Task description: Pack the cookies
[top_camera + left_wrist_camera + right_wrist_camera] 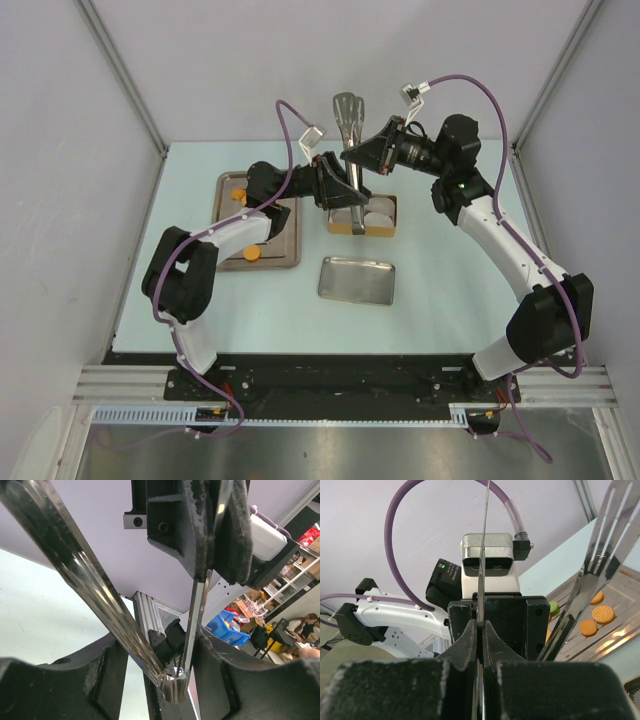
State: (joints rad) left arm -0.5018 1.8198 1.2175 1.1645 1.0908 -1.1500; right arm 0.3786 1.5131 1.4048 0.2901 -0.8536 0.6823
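The right gripper has its fingers clamped on one blade of the metal tongs. The fingers of the left gripper stand around the hinge end of the tongs, but have not closed on it yet. The cookies lie in the tray on the left.

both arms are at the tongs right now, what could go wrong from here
1. The left hand is still closing on the tongs, and the right hand holds them. If the hands move out of step, the tongs could twist or slip free.
2. The right hand pinches only one thin arm of the tongs, edge-on, so that grip may pivot.
3. The tongs stand over the liner box. A drop could upset the paper liners.
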